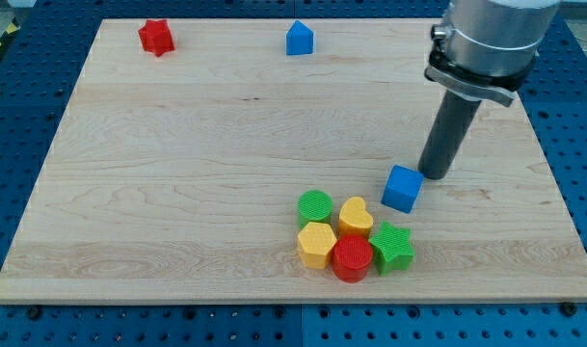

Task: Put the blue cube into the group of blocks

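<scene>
In the camera view, your tip (434, 174) sits just up and right of the blue cube (402, 188). This end effector is a plain rod, holding nothing. The group lies down-left of the cube: green cylinder (315, 206), yellow heart (356, 216), green star (391, 247). All look ridged plastic on the smooth wooden bench (177, 173).

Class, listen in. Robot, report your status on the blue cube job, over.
My tip sits just up-right of the blue cube, close against it. Cube just short of the group, nearest the yellow heart and green star. Nothing in between.
</scene>
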You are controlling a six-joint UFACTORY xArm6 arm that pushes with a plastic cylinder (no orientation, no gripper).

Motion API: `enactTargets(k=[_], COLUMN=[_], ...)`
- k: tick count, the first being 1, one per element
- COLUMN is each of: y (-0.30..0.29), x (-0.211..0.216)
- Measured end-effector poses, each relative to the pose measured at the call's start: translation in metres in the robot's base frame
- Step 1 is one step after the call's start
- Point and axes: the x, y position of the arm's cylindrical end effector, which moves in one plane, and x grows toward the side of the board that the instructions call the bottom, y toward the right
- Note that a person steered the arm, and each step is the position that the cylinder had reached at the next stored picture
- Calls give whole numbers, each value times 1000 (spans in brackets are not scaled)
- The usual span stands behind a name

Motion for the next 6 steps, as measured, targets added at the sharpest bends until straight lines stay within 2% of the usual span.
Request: enactTargets(k=[3, 5, 6], y=[1, -20, -22], x=[10, 11, 28])
